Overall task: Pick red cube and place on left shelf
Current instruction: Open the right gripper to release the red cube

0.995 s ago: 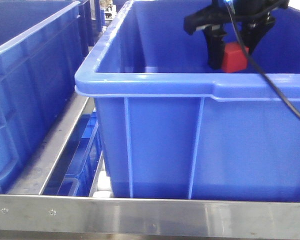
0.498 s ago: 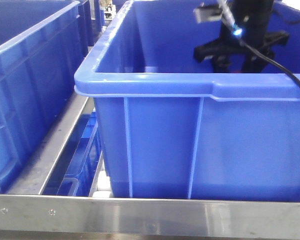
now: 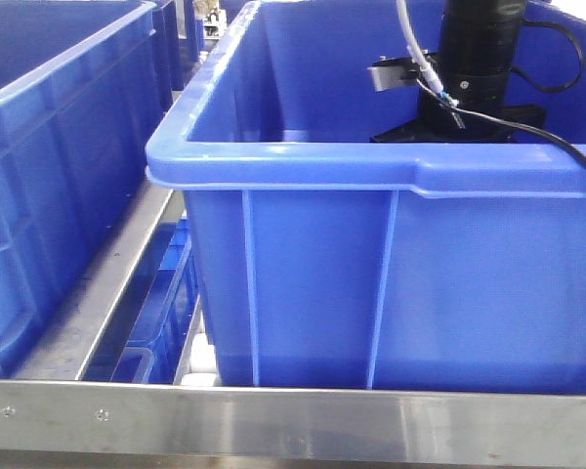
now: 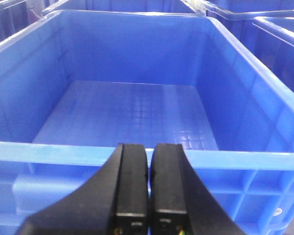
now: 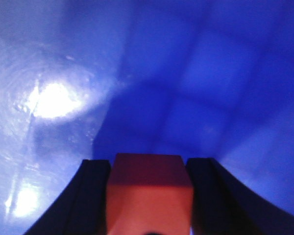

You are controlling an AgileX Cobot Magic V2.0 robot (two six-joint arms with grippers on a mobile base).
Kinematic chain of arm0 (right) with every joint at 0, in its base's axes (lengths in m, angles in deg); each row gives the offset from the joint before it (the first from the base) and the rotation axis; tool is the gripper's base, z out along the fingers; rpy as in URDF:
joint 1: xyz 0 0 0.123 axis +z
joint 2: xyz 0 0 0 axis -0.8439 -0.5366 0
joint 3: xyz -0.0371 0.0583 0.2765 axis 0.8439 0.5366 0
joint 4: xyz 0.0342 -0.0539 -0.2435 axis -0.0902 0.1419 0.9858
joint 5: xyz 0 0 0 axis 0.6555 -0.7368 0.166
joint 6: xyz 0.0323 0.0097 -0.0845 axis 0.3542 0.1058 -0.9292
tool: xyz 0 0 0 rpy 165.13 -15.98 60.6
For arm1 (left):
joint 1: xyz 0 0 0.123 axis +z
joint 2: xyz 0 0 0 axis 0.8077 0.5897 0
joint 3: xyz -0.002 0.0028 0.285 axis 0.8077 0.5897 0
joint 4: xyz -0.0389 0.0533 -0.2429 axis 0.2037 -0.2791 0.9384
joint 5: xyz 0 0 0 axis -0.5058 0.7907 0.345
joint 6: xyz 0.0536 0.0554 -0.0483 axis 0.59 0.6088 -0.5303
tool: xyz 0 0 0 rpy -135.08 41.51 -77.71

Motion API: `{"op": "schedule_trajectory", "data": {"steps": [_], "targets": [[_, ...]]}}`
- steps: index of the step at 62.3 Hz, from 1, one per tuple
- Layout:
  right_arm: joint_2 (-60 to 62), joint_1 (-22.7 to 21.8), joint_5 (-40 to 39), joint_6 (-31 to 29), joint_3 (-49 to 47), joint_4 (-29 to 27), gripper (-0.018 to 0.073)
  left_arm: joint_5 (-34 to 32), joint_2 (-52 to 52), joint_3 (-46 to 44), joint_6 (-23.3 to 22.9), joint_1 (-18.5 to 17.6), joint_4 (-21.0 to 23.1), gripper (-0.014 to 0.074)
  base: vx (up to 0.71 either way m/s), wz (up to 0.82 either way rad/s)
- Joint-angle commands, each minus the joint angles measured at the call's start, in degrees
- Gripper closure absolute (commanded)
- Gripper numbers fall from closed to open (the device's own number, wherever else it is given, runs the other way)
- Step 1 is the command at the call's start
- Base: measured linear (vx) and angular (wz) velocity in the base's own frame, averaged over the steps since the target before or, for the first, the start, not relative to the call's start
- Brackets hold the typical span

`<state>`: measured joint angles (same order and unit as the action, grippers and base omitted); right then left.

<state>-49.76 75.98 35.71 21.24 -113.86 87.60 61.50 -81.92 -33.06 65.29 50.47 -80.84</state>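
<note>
I hold the red cube pinched in the right gripper near the crate floor for release; left gripper waits, jaws pressed together.

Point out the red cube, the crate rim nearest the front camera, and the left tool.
red cube (image 5: pixel 149 196): right wrist view, its upper face.
crate rim (image 3: pixel 283 161): front view, near lip.
left tool (image 4: pixel 149 183): left wrist view, between its tips.

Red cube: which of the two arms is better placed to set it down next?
The right. Its gripper already clamps the red cube low inside the blue crate. The left gripper is shut, empty, outside a crate.
</note>
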Motion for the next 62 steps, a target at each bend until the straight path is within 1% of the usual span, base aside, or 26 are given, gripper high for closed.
{"op": "schedule_trajectory", "data": {"steps": [1, 5, 13, 17, 21, 39, 44, 51, 55, 62], "targets": [[3.3, -0.3, -1.0, -0.6, -1.7, 0.7, 0.0263, -5.1, -0.8, 1.4, -0.4, -0.1, 0.1, 0.0495, 0.00, 0.00], [3.3, -0.3, -1.0, -0.6, -1.8, 0.7, 0.0162, -5.1, -0.8, 1.4, -0.4, -0.1, 0.1, 0.0495, 0.00, 0.00], [3.8, -0.3, -0.9, -0.6, -1.9, 0.7, 0.0022, -5.1, -0.8, 1.4, -0.4, -0.1, 0.1, 0.0495, 0.00, 0.00], [4.4, -0.3, -1.0, -0.6, -1.9, 0.7, -0.0007, -5.1, -0.8, 1.4, -0.4, -0.1, 0.1, 0.0495, 0.00, 0.00], [5.0, -0.3, -1.1, -0.6, -1.9, 0.9, -0.0013, -5.1, -0.8, 1.4, -0.4, -0.1, 0.1, 0.0495, 0.00, 0.00], [11.7, -0.3, -1.1, -0.6, -1.6, 0.9, -0.0013, -5.1, -0.8, 1.4, -0.4, -0.1, 0.1, 0.0495, 0.00, 0.00], [14.6, -0.3, -1.4, -0.7, -0.4, 1.3, 0.0005, -5.1, -0.8, 1.4, -0.4, -0.1, 0.1, 0.0495, 0.00, 0.00], [19.5, -0.3, -3.4, -0.7, 4.6, 2.4, 0.0093, -5.1, -0.8, 1.4, -0.4, -0.1, 0.1, 0.0495, 0.00, 0.00], [23.2, -0.3, -6.3, -0.7, 9.8, 2.7, 0.0163, -5.1, -0.8, 1.4, -0.4, -0.1, 0.1, 0.0495, 0.00, 0.00], [30.6, -0.3, -13.1, -0.7, 19.5, 2.9, 0.0253, -5.1, -0.8, 1.4, -0.4, -0.1, 0.1, 0.0495, 0.00, 0.00]]}}
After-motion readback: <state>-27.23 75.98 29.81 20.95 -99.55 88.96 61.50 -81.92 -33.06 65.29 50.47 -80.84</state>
